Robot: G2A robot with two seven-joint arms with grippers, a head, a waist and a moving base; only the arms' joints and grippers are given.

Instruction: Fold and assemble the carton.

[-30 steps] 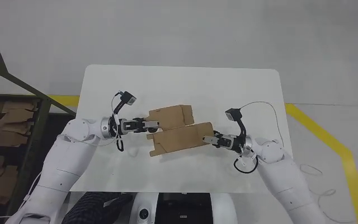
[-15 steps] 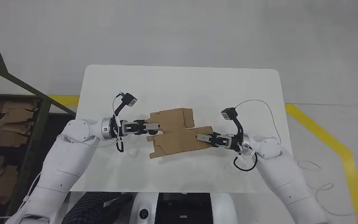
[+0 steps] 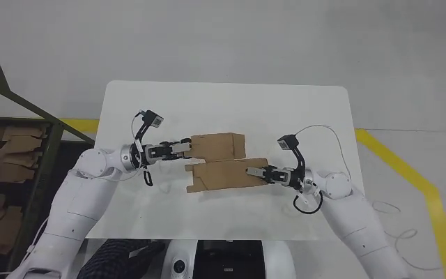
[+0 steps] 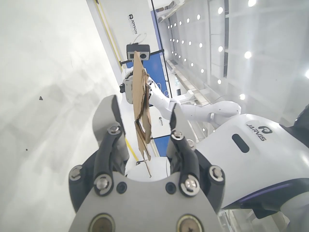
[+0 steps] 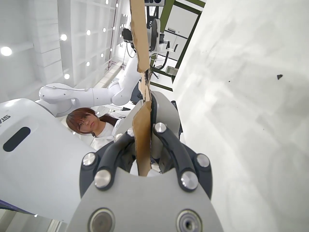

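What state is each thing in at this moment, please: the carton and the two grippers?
carton, flat and unassembled, held by one end over the table.
left gripper, open, straddling the carton's other end without gripping it.
right gripper, shut on the carton's edge.

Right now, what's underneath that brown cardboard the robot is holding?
The white table lies under the carton, which the right gripper clamps at one end. The patch directly beneath is covered from above, so I cannot tell whether anything small sits there.
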